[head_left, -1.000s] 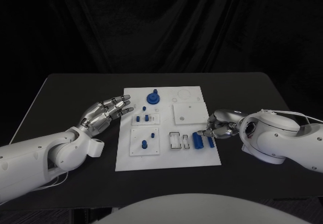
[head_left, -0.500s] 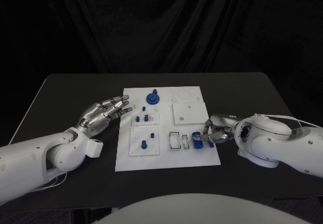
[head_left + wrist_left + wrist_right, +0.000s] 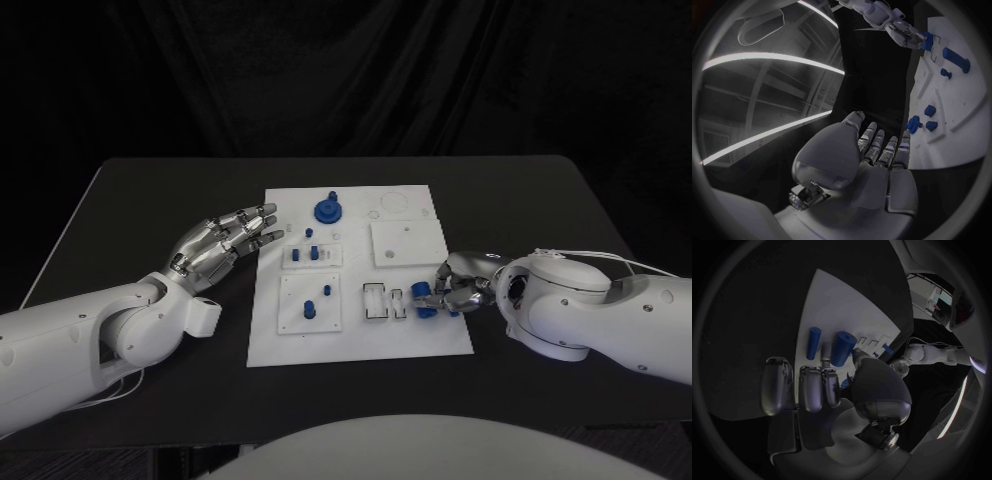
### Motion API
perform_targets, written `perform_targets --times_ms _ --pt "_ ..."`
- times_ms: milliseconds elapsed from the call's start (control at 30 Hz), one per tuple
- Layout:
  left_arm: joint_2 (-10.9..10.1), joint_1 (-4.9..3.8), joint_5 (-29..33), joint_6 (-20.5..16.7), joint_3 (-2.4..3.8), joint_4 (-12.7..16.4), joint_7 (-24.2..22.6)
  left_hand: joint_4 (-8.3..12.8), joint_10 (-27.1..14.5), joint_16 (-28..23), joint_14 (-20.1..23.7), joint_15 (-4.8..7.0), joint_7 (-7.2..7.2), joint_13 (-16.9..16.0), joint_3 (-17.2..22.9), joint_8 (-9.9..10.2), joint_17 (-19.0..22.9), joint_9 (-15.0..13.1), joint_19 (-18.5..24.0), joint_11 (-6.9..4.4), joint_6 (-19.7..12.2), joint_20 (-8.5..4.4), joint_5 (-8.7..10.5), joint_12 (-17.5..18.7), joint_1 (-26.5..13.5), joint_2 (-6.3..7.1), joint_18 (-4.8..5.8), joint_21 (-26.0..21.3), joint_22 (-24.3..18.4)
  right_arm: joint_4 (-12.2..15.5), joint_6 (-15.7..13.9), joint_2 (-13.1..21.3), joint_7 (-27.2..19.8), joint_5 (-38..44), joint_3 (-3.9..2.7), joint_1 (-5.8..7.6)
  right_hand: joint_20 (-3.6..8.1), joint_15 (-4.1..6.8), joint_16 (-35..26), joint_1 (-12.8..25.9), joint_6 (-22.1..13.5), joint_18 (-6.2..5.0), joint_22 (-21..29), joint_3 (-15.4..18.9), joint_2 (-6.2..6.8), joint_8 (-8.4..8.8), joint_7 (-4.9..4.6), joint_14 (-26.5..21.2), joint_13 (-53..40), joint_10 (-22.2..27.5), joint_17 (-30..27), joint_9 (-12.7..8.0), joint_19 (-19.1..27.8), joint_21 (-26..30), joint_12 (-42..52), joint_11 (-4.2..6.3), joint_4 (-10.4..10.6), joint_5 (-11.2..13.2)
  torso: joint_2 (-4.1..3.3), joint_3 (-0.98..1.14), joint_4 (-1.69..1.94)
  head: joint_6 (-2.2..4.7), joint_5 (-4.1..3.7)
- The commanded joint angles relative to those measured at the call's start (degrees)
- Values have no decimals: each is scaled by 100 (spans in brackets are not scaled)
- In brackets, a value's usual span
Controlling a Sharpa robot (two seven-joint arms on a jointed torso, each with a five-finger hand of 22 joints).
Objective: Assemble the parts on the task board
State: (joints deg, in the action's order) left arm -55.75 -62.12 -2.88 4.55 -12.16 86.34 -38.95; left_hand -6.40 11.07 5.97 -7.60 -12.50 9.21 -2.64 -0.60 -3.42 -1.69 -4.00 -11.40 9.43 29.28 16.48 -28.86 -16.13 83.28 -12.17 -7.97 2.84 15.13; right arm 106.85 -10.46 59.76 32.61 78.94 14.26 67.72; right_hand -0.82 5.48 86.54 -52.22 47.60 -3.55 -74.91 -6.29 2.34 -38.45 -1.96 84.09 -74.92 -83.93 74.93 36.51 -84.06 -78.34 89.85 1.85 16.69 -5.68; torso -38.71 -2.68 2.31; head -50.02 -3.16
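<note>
The white task board (image 3: 361, 335) lies mid-table. A thick blue cylinder (image 3: 424, 299) and a thinner blue cylinder (image 3: 450, 305) lie side by side near its right edge. My right hand (image 3: 464, 280) is bent down over them. In the right wrist view its thumb and a finger straddle the near end of the thick cylinder (image 3: 842, 347), which lies on the board beside the thin cylinder (image 3: 813, 343). My left hand (image 3: 224, 242) hovers at the board's left edge, open with fingers spread, holding nothing. The left wrist view shows the left hand (image 3: 873, 155) beside the board (image 3: 961, 105).
A blue round part with a peg (image 3: 329, 210) sits at the board's far edge. Small blue pegs (image 3: 303, 254) stand left of a raised white square (image 3: 402, 243). Two more blue pegs (image 3: 310, 309) stand in the near-left block. Empty slots (image 3: 378, 302) lie left of the cylinders.
My right hand has slid in and down onto the thick blue cylinder, and its fingers have come to straddle the cylinder's end. The left hand has not moved.
</note>
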Motion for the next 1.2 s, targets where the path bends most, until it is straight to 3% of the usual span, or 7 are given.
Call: perform_targets --times_ms 33,533,633,733,767,800,1200 --pt "9 10 30 71 5 3 -560 -2 8 20 2 -21 7 0 20 -39 -6 -10 -1 43 28 18 -15 -32 -14 -2 -3 -3 1 -59 53 -48 77 130 -3 -20 22 22 -28 138 37 91 -1166 -33 -53 -40 8 444 -1508 -607 696 43 -281 -19 15 36 17 20 0 0 0 2 5" --pt "-9 14 30 131 5 -11 -490 -13 41 54 -30 -43 41 -5 77 -49 -12 -17 -18 100 76 23 -18 -74 -12 -14 15 5 -3 -261 173 -234 77 -112 -3 -30 44 42 -38 -525 -70 89 -1160 -225 18 -86 25 438 -1508 -607 662 297 -257 -45 15 53 -149 -974 0 0 1 2 82" --pt "-11 14 30 140 5 -13 -480 -17 47 53 -28 -42 46 -6 84 -50 -11 -18 -17 112 80 22 -18 -79 -14 -13 18 5 -8 -285 222 -249 65 -286 -3 -30 47 46 -39 -798 -104 90 -1160 -342 63 -56 27 437 -1508 -607 655 334 -253 -56 15 57 -308 -1683 0 0 1 2 89" --pt "-10 15 30 149 5 -19 -471 -19 50 53 -27 -41 49 -6 88 -51 -10 -18 -17 119 84 21 -17 -83 -15 -13 18 6 -9 -304 211 -257 14 -508 -4 -30 47 45 -41 -871 -108 88 -1158 -391 77 -41 29 436 -1508 -607 650 346 -249 -52 15 58 -358 -1866 -1 1 0 2 84" --pt "-10 15 30 151 5 -22 -470 -21 54 53 -25 -39 52 -7 92 -52 -10 -19 -18 126 89 21 -15 -87 -17 -12 19 6 -10 -313 192 -260 -23 -632 -4 -30 67 70 -41 -1148 -124 88 -1159 -632 110 -19 57 435 -1508 -607 649 365 -246 -61 15 82 -549 -2813 -1 1 1 2 86" --pt "-9 16 30 152 5 -24 -469 -24 59 53 -24 -38 55 -8 96 -54 -10 -20 -16 134 94 20 -15 -92 -19 -12 19 5 -14 -318 173 -261 -54 -720 -4 -30 72 76 -44 -1198 -117 89 -1159 -740 140 -23 66 434 -1508 -607 643 386 -244 -64 15 90 -604 -3199 -1 1 1 2 90" --pt "-2 20 30 152 5 -41 -466 -37 74 59 -26 -36 66 -9 112 -58 -10 -23 -7 158 112 18 -15 -107 -26 -16 21 3 -31 -96 -907 -137 -898 -2014 -5 -27 98 108 -44 -1007 -47 88 -1158 -1275 342 -225 113 432 -1508 -607 637 632 -221 -73 15 134 -681 -4733 0 0 -1 2 148"
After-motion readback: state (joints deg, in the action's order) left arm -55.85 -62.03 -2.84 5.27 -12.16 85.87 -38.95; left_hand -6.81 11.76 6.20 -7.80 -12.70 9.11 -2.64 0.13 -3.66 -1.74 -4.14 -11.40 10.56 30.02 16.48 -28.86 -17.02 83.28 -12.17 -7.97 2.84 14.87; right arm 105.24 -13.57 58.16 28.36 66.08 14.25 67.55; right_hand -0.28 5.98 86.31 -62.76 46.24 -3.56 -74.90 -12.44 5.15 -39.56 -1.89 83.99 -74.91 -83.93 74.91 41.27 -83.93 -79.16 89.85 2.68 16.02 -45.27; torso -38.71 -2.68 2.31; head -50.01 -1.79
